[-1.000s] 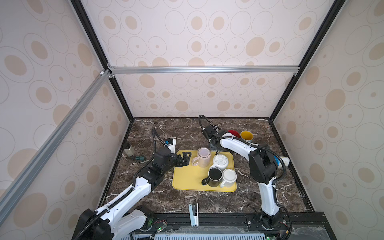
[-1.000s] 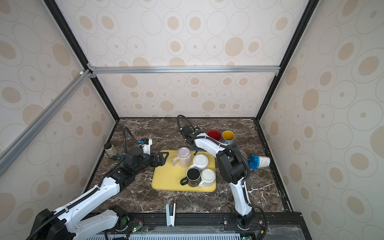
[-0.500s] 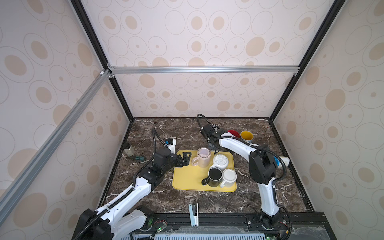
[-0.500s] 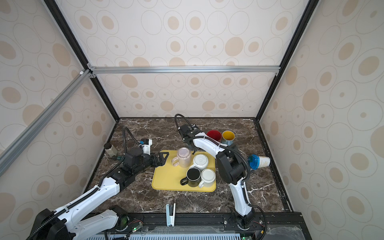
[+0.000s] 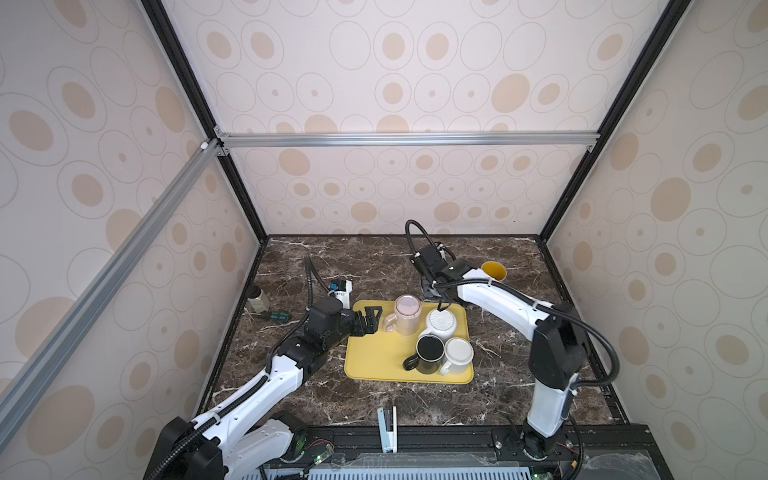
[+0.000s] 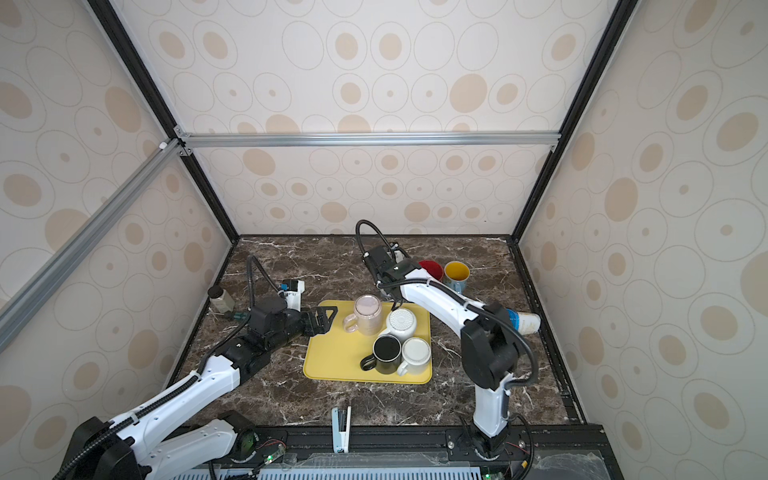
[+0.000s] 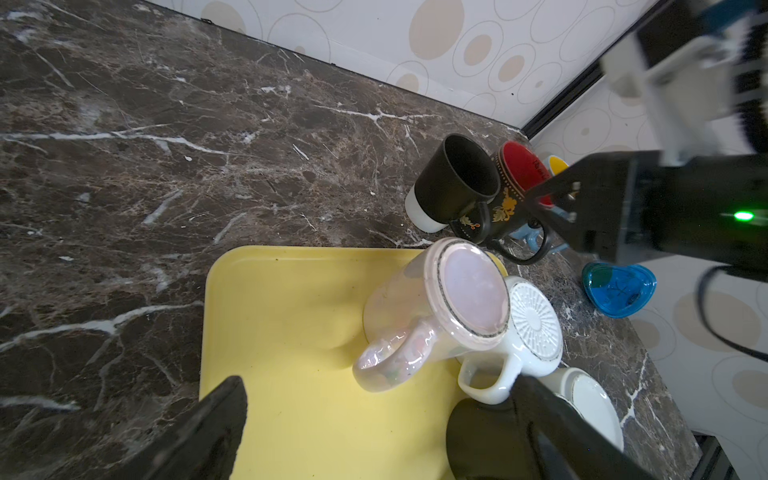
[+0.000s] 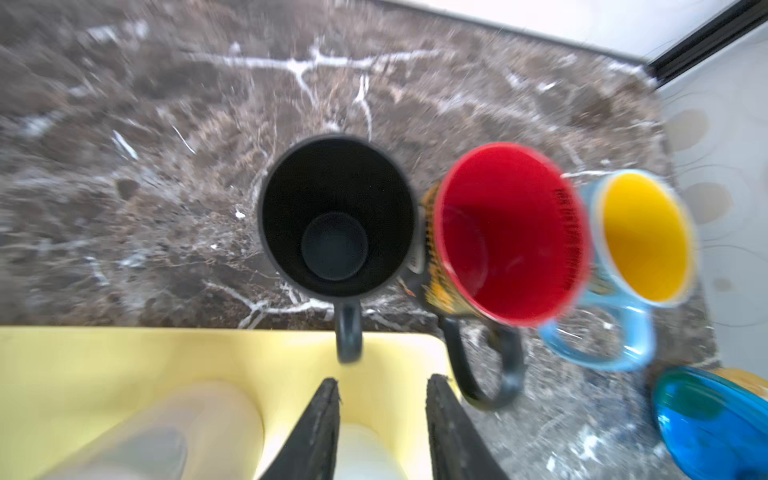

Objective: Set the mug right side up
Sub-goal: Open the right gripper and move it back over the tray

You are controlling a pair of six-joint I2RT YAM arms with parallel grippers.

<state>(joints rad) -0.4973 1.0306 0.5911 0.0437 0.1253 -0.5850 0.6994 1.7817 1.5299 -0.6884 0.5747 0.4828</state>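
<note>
R gripper point(image 8: 382, 380) part-open, empty; black mug point(image 8: 336, 216) upright just off fingertips, apart.

Bright mugs on yellow and veined brown stone.
Just beyond the right gripper point(image 8: 382, 379), black-fingered, stands a black mug point(image 8: 336, 216), black inside too; next a red-lined mug point(image 8: 511, 232), dark outside with gold ornament, then a pale blue mug point(image 8: 640, 237) lined yellow. Ahead of the left gripper point(image 5: 371, 319): a pearly pink mug point(image 7: 469, 291), a white mug point(image 7: 534, 320) with a rayed base, on a plain yellow tray point(image 7: 291, 332). The table point(image 7: 166, 145) is dark brown, white-veined.
</note>
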